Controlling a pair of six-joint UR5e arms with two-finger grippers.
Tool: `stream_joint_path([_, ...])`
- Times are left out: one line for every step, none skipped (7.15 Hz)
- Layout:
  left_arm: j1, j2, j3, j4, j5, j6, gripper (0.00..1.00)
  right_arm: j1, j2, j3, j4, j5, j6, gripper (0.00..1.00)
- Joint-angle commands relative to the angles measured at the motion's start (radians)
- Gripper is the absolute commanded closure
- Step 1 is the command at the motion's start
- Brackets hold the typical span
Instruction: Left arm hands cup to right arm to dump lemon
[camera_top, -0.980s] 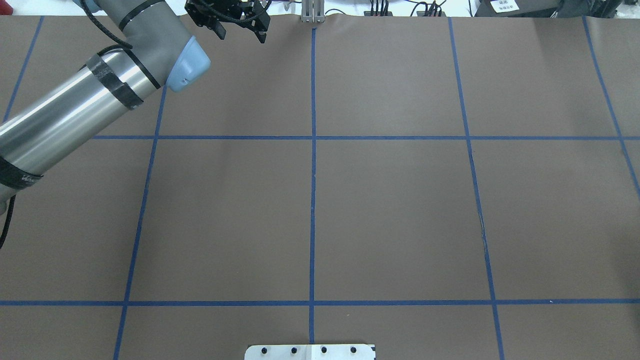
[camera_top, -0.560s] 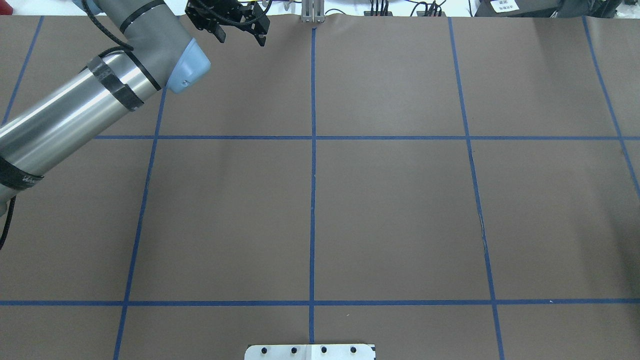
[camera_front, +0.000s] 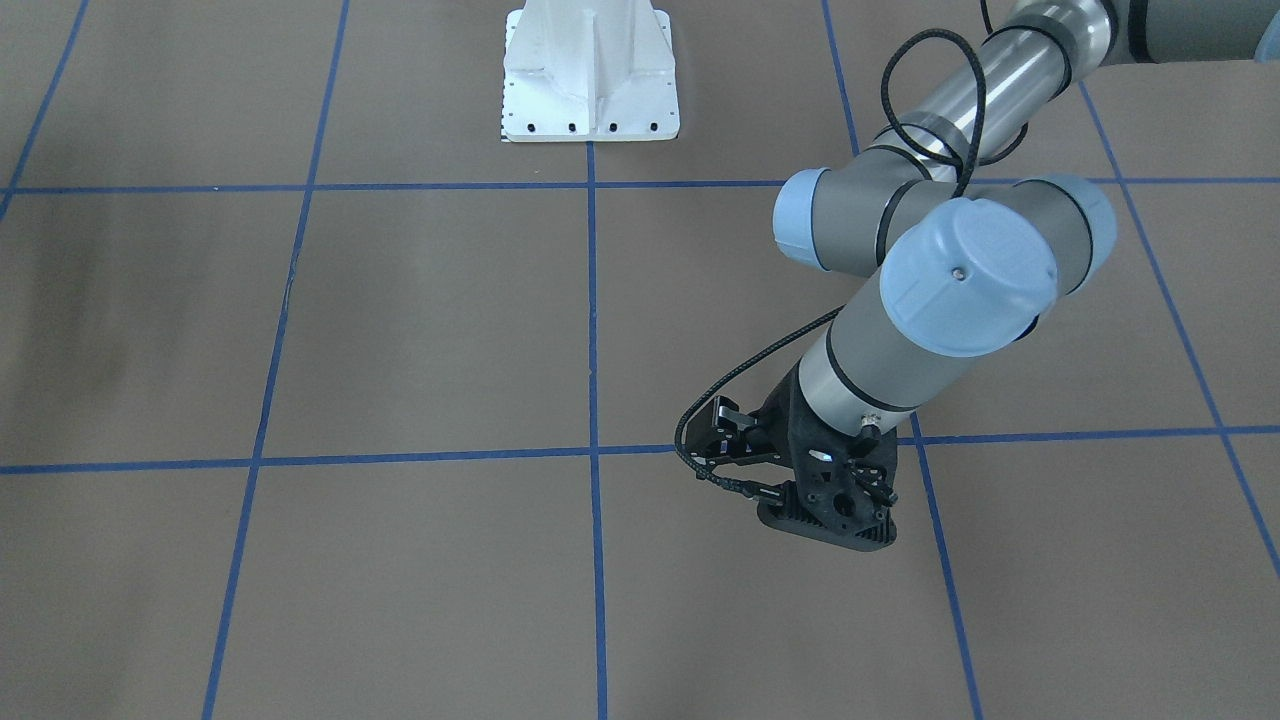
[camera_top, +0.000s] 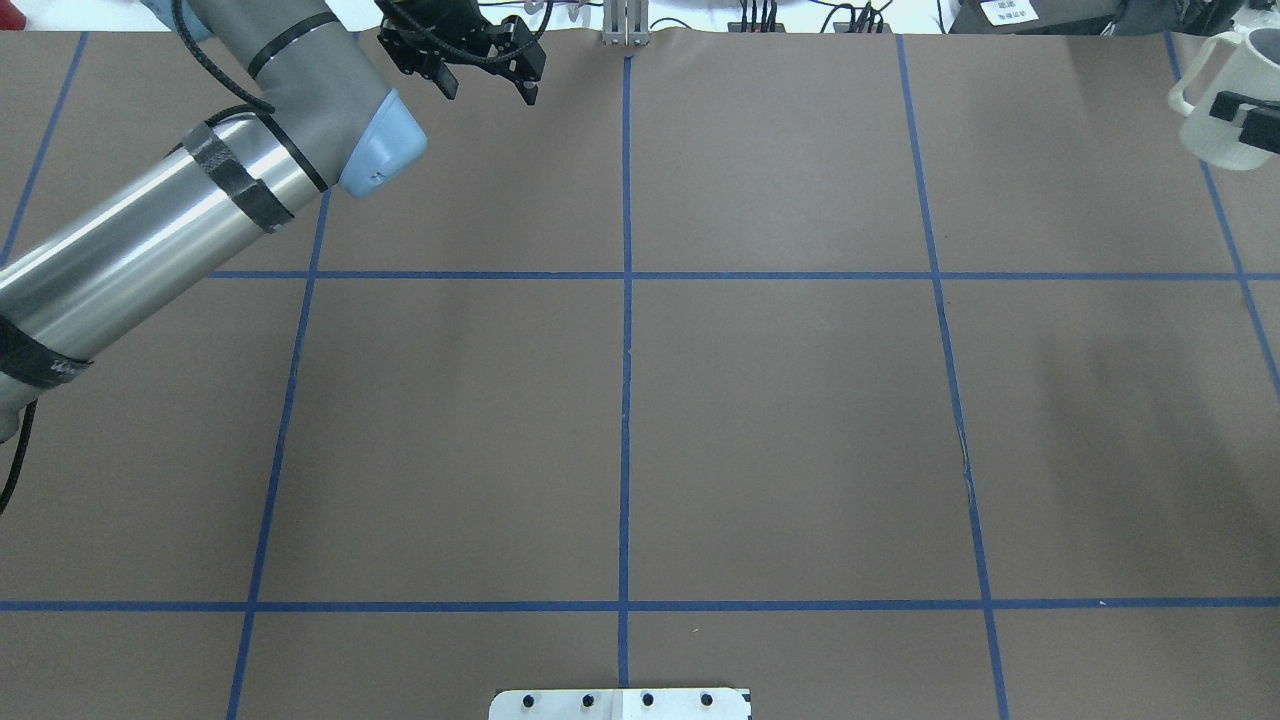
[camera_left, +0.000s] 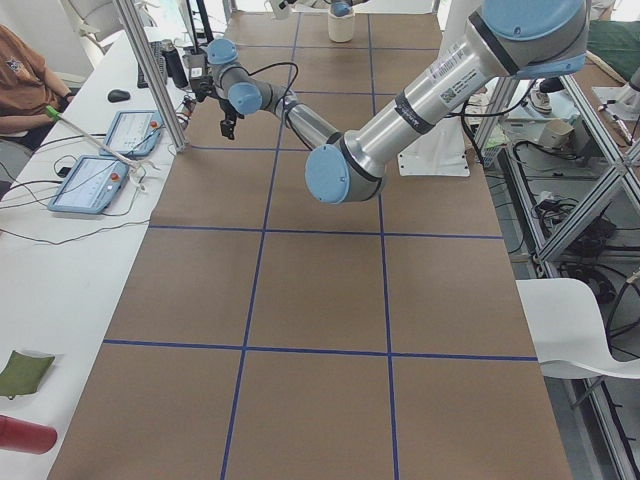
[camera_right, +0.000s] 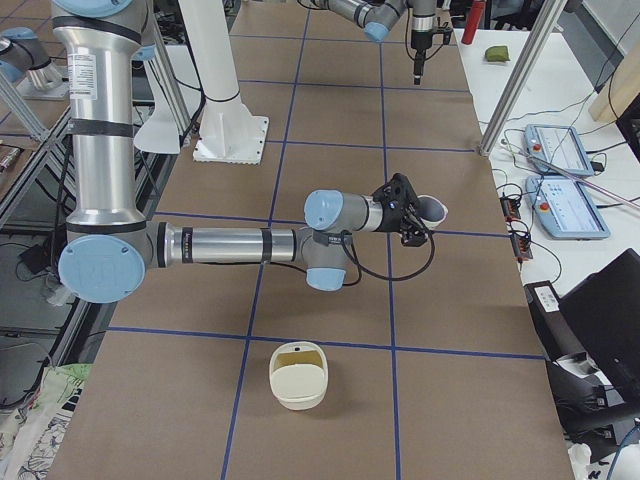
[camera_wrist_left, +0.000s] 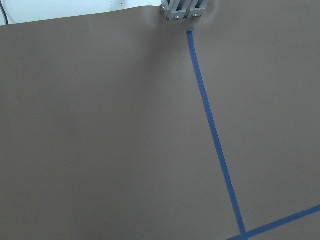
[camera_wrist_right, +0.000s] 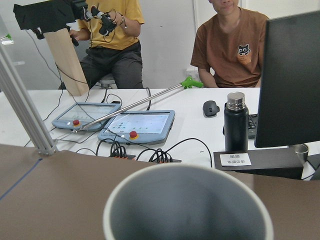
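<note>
My right gripper (camera_right: 416, 220) is shut on the off-white cup (camera_right: 436, 209) and holds it tilted above the table's far right part. The cup also shows at the right edge of the overhead view (camera_top: 1213, 95), with a black finger (camera_top: 1246, 115) across it. In the right wrist view the cup's grey inside (camera_wrist_right: 187, 205) shows no lemon; its bottom is cut off. My left gripper (camera_top: 487, 90) is open and empty at the far edge, left of the centre line. Its black bracket (camera_front: 825, 500) points down.
A cream container (camera_right: 298, 378) with something yellowish inside stands on the table near the right end. The white base plate (camera_top: 620, 703) sits at the near edge, a metal post (camera_top: 625, 25) at the far edge. Tablets (camera_wrist_right: 137, 125) and operators lie beyond it.
The cup, held by my right gripper, has come into the overhead view at its right edge. My left arm has shifted slightly; its gripper stays open.
</note>
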Motion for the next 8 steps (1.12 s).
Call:
stream_joint_path([0.012,-0.006,-0.007,-0.002,-0.014,-0.025,0.0,-0.212,0.086,0.029,-0.155,-0.26,-0.156,0.75])
stream_joint_path([0.018,-0.018,-0.007,-0.013,-0.064,-0.078,0.0,-0.318,0.164,0.029,-0.255,-0.416,-0.196,0.75])
stream_joint_path([0.018,-0.045,-0.012,-0.013,-0.106,-0.14,0.0,-0.447,0.254,0.029,-0.383,-0.613,-0.203,0.74])
stream_joint_path([0.021,-0.061,-0.018,-0.016,-0.121,-0.175,0.0,-0.524,0.326,0.029,-0.486,-0.729,-0.203,0.74])
stream_joint_path([0.059,-0.064,-0.027,-0.022,-0.122,-0.197,0.0,-0.569,0.38,0.029,-0.569,-0.787,-0.203,0.74])
stream_joint_path([0.073,-0.064,-0.029,-0.051,-0.118,-0.237,0.0,-0.613,0.42,0.029,-0.632,-0.852,-0.203,0.74])
stream_joint_path([0.075,-0.065,-0.03,-0.083,-0.118,-0.248,0.0,-0.658,0.46,0.029,-0.685,-0.912,-0.201,0.74])
stream_joint_path([0.081,-0.067,-0.03,-0.083,-0.12,-0.248,0.0,-0.689,0.491,0.031,-0.722,-0.963,-0.201,0.74])
